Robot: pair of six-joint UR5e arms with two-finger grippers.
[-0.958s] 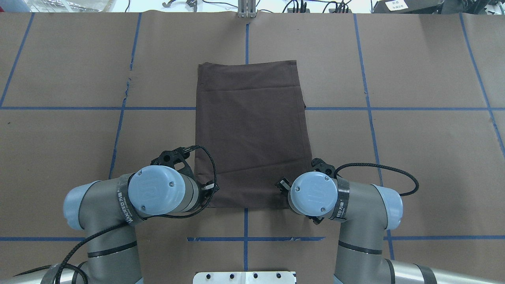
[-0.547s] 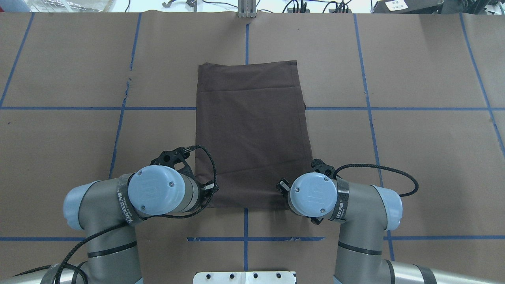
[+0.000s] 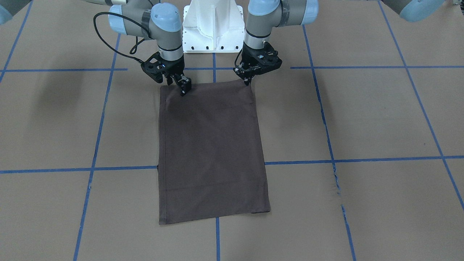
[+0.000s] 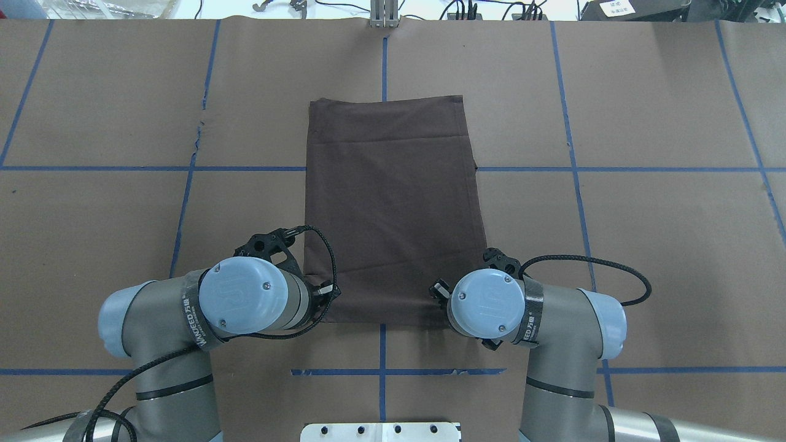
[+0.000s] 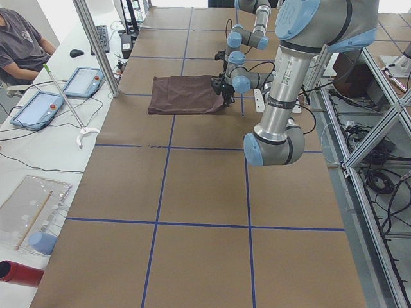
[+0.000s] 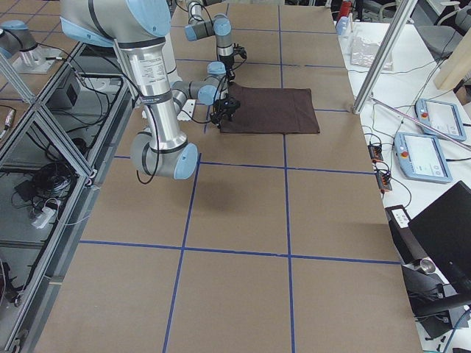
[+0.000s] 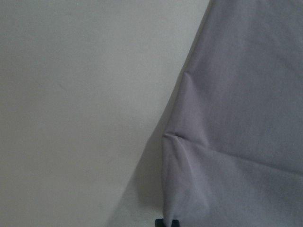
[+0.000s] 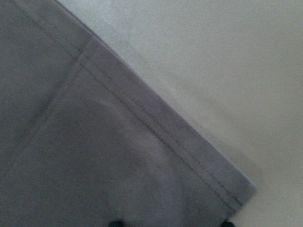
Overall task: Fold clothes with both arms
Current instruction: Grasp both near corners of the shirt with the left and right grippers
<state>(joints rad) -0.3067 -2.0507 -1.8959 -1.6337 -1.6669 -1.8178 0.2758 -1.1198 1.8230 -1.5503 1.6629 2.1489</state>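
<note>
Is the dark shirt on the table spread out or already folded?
Folded. The shirt lies flat as a plain rectangle, no sleeves or collar showing, with fold lines across it.

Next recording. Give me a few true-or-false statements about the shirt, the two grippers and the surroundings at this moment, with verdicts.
1. The dark grey-brown folded T-shirt lies flat as a long rectangle on the brown paper-covered table. True.
2. Both grippers are at the shirt's far edge. False: the left gripper and right gripper are at the two corners nearest the white pedestal base.
3. Blue tape lines run under the shirt. True.
4. The arms cross each other. False: each is on its own side.
5. A person sits at the bench beside the table. True.
</note>
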